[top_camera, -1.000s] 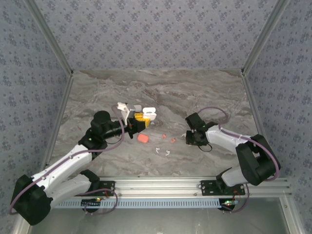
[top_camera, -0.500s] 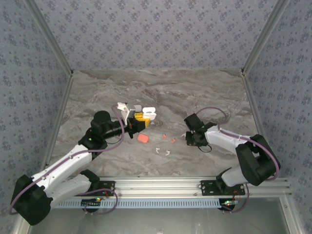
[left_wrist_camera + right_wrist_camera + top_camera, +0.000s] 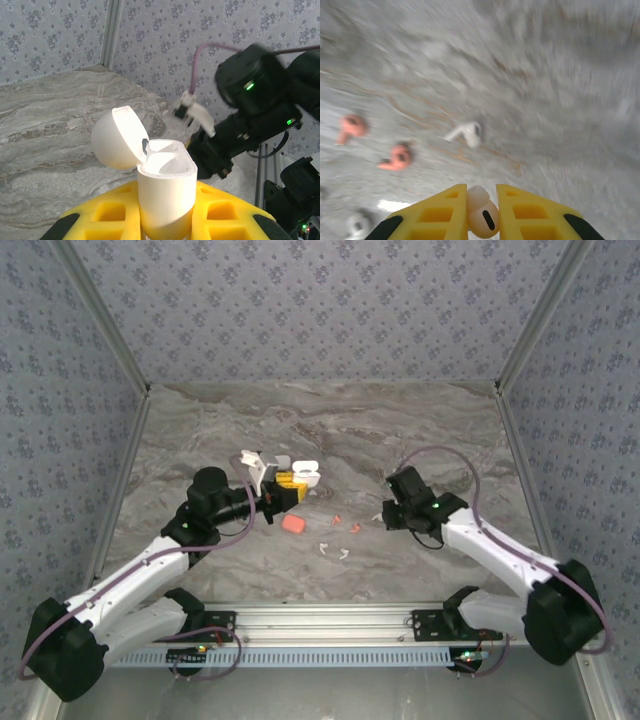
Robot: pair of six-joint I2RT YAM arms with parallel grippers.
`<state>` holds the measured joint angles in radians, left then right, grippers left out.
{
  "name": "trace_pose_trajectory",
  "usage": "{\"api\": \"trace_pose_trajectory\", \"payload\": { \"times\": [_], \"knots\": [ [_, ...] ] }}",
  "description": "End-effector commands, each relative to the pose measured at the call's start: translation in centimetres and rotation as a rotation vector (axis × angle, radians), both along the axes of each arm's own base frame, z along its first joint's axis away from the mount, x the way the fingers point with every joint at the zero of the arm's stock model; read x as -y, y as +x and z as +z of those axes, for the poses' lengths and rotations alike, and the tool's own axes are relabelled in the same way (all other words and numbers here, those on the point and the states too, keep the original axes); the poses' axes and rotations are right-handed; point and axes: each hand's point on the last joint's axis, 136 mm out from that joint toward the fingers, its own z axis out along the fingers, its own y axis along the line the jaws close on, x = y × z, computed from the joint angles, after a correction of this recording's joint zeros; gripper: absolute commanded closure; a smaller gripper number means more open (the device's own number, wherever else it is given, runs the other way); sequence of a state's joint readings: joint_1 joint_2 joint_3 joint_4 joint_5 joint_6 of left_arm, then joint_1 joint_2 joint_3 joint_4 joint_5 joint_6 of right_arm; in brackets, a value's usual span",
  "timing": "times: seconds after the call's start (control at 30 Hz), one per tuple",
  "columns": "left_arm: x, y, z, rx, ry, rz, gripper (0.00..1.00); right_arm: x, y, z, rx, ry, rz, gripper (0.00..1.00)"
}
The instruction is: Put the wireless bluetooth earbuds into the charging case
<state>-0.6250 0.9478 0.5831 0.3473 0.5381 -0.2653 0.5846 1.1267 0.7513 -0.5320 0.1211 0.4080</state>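
Observation:
My left gripper is shut on a white charging case, held upright with its round lid flipped open. In the top view this case sits at the left gripper, left of centre. My right gripper is shut on a white earbud pinched between its yellow fingers, above the marble table. In the top view the right gripper hangs right of the loose earbuds. Three white earbuds and two pink earbuds lie below it.
A salmon-pink closed case lies on the table just in front of the left gripper. Two pink earbuds and three white earbuds are scattered between the arms. Patterned walls close in the back and sides.
The right gripper has shut on a white earbud and risen off the table. The right arm's elbow has swung out to the right. The left arm has held still.

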Motion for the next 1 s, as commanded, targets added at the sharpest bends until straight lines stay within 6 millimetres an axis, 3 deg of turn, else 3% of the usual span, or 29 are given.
{"api": "trace_pose_trajectory", "payload": {
  "times": [0.0,0.2,0.33,0.47,0.67,0.97],
  "knots": [
    [0.7,-0.6,1.3,0.012,-0.05,-0.047,1.0,-1.2,0.7,5.6,0.185,-0.024,0.157,0.81],
    [1.4,-0.9,1.8,0.0,-0.062,-0.098,1.0,-4.0,0.5,14.4,0.47,-0.048,0.378,0.8],
    [2.4,-1.5,2.1,0.0,-0.059,-0.15,1.0,-6.2,0.0,18.7,0.622,-0.107,0.515,0.8],
    [3.4,-2.1,2.2,-0.002,-0.051,-0.202,1.0,-8.4,-0.5,21.8,0.734,-0.131,0.617,0.8],
    [4.3,-2.5,2.4,-0.005,-0.05,-0.248,1.0,-11.1,-1.1,22.8,0.79,-0.171,0.742,0.8],
    [4.4,-2.8,2.6,-0.002,-0.052,-0.256,1.0,-12.1,-1.2,20.9,0.761,-0.194,0.796,0.79]
  ]
}}
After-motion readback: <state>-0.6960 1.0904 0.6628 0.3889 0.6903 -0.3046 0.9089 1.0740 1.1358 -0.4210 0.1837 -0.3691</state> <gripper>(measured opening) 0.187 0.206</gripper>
